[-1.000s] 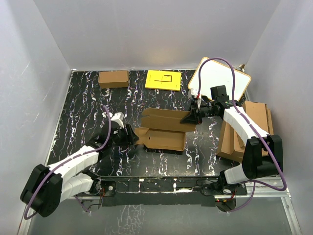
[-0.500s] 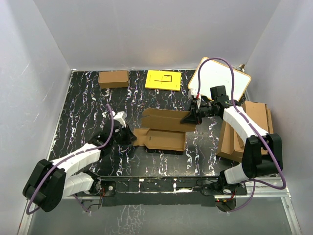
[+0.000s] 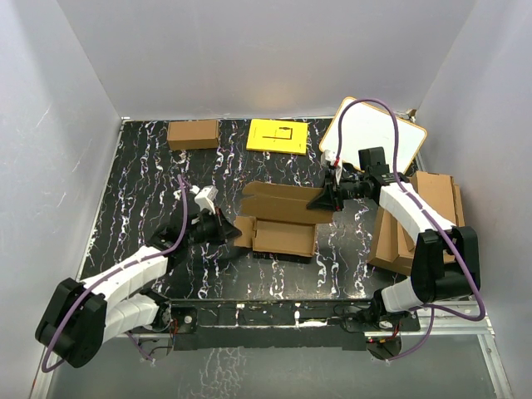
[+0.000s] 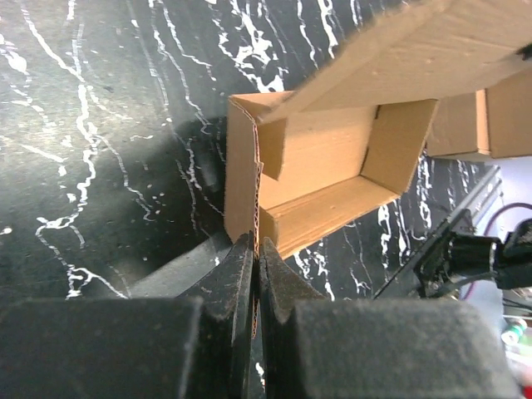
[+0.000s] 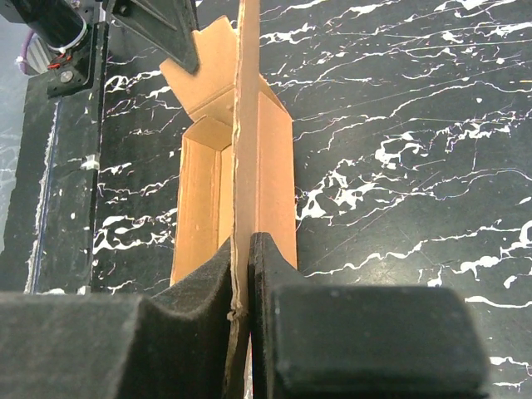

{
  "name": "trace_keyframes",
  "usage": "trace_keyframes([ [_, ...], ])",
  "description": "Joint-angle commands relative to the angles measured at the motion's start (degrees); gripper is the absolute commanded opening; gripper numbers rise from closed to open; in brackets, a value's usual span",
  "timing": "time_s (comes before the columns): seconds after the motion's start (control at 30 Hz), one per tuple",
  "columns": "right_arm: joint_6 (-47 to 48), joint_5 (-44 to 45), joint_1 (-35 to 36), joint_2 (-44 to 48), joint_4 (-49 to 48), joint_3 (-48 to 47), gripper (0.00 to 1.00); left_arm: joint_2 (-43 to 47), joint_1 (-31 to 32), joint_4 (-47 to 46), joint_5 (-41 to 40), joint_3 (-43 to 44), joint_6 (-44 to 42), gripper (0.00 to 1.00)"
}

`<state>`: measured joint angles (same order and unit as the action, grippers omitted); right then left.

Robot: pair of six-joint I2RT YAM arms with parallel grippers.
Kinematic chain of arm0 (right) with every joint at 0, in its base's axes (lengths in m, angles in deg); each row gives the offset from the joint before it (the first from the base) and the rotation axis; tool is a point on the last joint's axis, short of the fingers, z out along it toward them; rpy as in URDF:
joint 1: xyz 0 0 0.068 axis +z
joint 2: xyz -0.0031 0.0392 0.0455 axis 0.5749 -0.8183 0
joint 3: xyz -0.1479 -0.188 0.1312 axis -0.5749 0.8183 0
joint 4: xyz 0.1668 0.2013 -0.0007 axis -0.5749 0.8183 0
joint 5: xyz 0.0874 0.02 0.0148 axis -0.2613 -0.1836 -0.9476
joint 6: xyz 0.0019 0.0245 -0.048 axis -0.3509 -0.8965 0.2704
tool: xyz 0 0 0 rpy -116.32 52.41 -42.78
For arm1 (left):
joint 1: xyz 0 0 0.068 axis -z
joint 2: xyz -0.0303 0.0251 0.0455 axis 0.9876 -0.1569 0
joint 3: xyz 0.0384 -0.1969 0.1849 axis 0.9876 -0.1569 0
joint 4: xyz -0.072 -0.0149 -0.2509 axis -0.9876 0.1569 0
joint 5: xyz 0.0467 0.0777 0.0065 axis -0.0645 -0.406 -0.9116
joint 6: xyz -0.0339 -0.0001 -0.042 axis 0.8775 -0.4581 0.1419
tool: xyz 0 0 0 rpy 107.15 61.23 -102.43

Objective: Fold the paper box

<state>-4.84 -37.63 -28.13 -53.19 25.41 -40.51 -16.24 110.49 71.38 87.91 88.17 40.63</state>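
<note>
Left gripper (image 4: 256, 249): jaws are pressed together on the thin left end flap of the paper box (image 3: 278, 229), pinching its edge.
Box position: near the middle of the black marbled table (image 3: 150, 166), between the two arms, with its long side across the top view.
Right gripper (image 5: 241, 253): jaws are clamped on the edge of the wide back flap, at the right end.
Step in hand: seemingly forming the left end wall.
Next move: probably turning this end flap inward, gently, because the cardboard is thin.
Look of the box: plain brown, open on top, long walls standing, back flap raised and tilted.
</note>
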Motion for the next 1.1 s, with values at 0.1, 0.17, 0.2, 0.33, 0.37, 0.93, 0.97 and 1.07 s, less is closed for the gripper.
trace_keyframes([
  [0.1,-3.2,-0.9,0.0,0.2,-5.4,1.1,0.08,-3.3,-0.1,-7.5,6.7,0.1,2.8,0.0],
  [0.17,-3.3,-0.8,0.0,0.0,-5.5,1.1,0.08,-3.8,-0.1,-8.1,7.0,0.1,3.1,0.0],
  [0.2,-3.4,-0.7,0.0,0.0,-5.6,1.2,0.08,-4.1,-0.1,-8.2,7.2,0.2,3.2,0.01],
  [0.33,-3.6,-0.5,0.1,-0.3,-5.9,1.3,0.08,-4.5,-0.1,-7.5,7.5,0.6,3.0,0.1],
  [0.37,-3.6,-0.5,0.1,-0.4,-5.9,1.3,0.08,-4.6,-0.1,-7.5,7.5,0.5,3.0,0.13],
  [0.93,-3.6,0.2,0.1,-0.8,-5.8,1.3,0.08,-3.0,-1.2,-13.9,10.7,-2.7,7.4,0.7],
  [0.97,-3.6,0.2,0.0,-0.7,-5.8,1.3,0.08,-2.6,-1.5,-14.7,11.1,-3.2,8.1,0.71],
  [1.07,-3.6,0.2,0.0,-0.9,-5.8,1.4,0.08,-1.2,-3.5,-16.6,12.9,-4.6,10.3,0.73],
])
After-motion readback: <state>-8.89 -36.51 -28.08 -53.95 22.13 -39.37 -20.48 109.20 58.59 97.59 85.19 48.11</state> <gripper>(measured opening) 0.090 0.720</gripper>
